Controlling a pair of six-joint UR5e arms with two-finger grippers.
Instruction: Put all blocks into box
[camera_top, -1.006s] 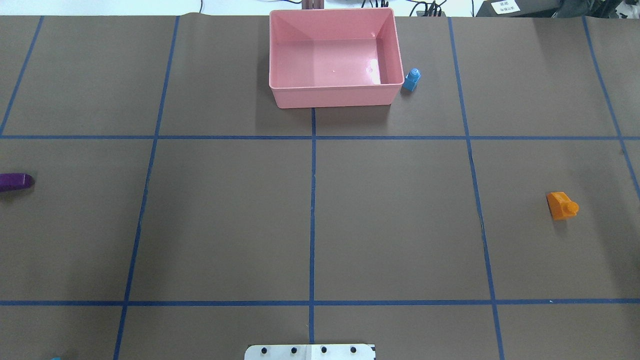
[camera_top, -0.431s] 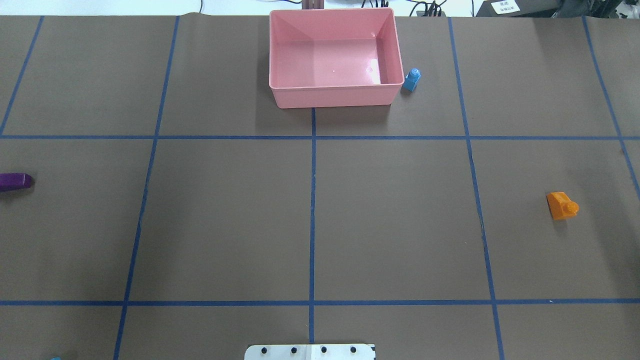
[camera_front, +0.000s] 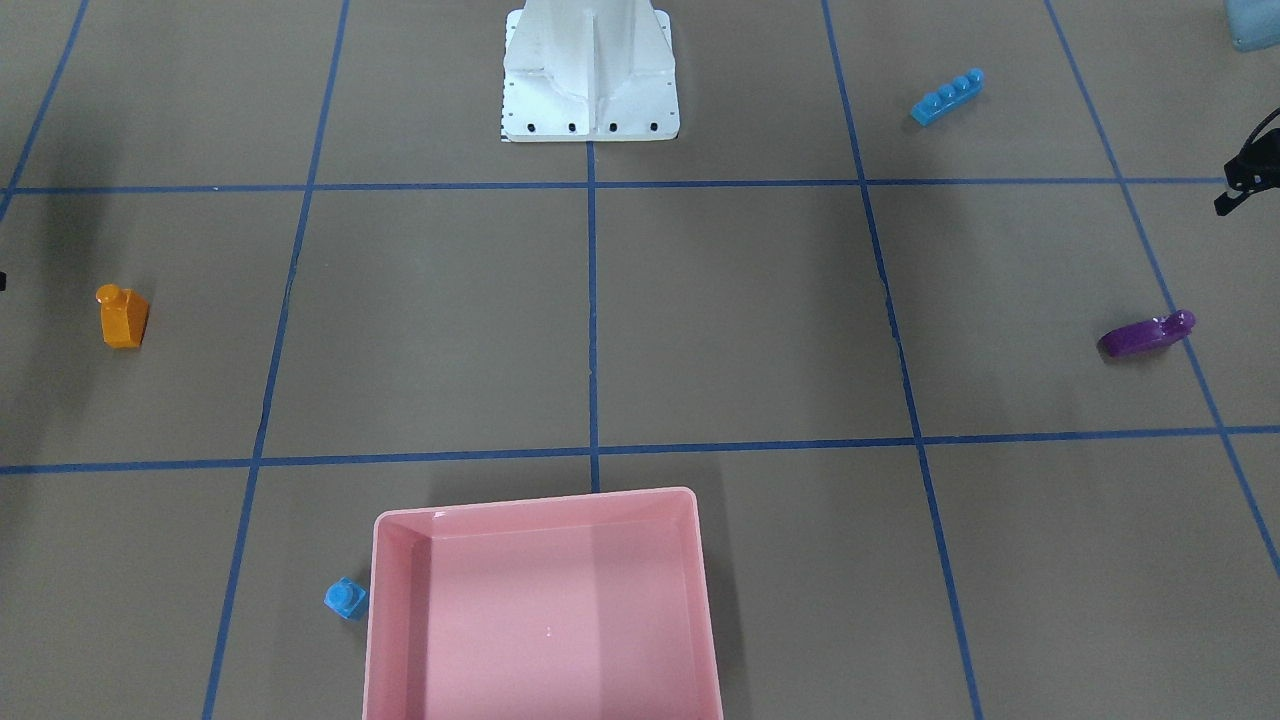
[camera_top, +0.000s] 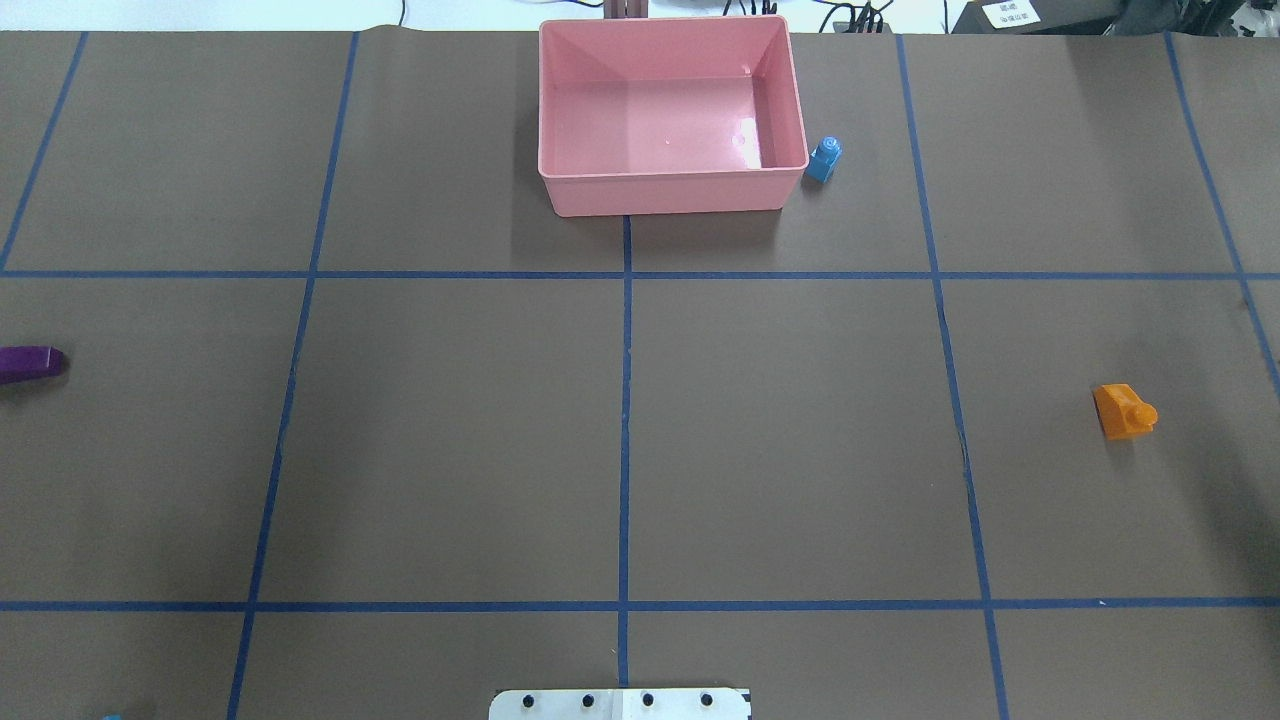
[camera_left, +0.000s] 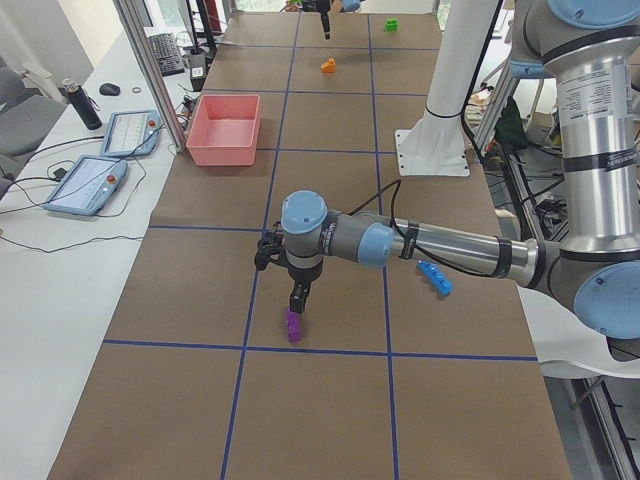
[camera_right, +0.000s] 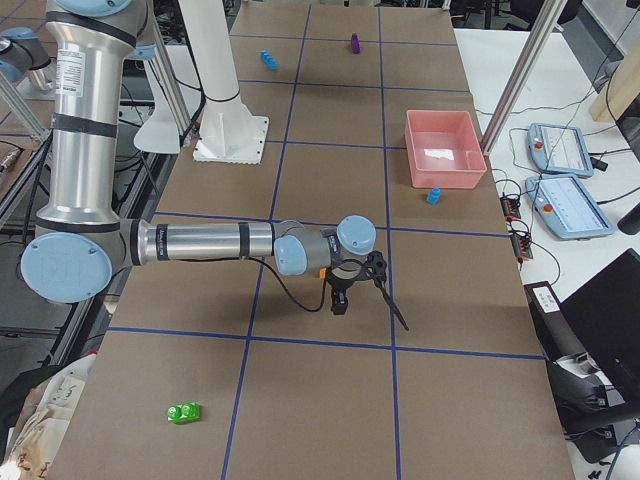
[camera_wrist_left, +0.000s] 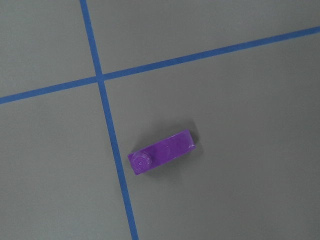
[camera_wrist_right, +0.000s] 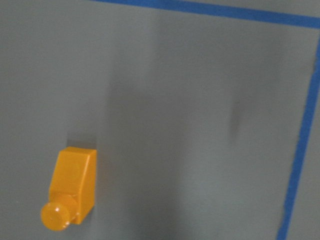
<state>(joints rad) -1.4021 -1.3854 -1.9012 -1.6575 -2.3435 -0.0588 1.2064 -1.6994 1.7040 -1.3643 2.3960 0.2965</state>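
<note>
The pink box (camera_top: 670, 192) stands at the table's far middle and holds nothing. The small light-blue block (camera_top: 823, 159) lies just right of it. The orange block (camera_top: 1123, 410) lies at the right and shows in the right wrist view (camera_wrist_right: 70, 187). The purple block (camera_top: 30, 363) lies at the left edge and shows in the left wrist view (camera_wrist_left: 161, 151). The long blue block (camera_front: 947, 96) lies near the base. The green block (camera_right: 184, 411) lies beyond the orange one. My left gripper (camera_left: 297, 298) hovers high above the purple block. My right gripper (camera_right: 338, 303) hovers low over the orange block's area. The right one is open; I cannot tell the left one's state.
The white robot base (camera_front: 590, 75) stands at the near middle edge of the table. Blue tape lines (camera_top: 625, 400) divide the brown table cover. Tablets (camera_left: 105, 160) lie on the side bench beyond the box.
</note>
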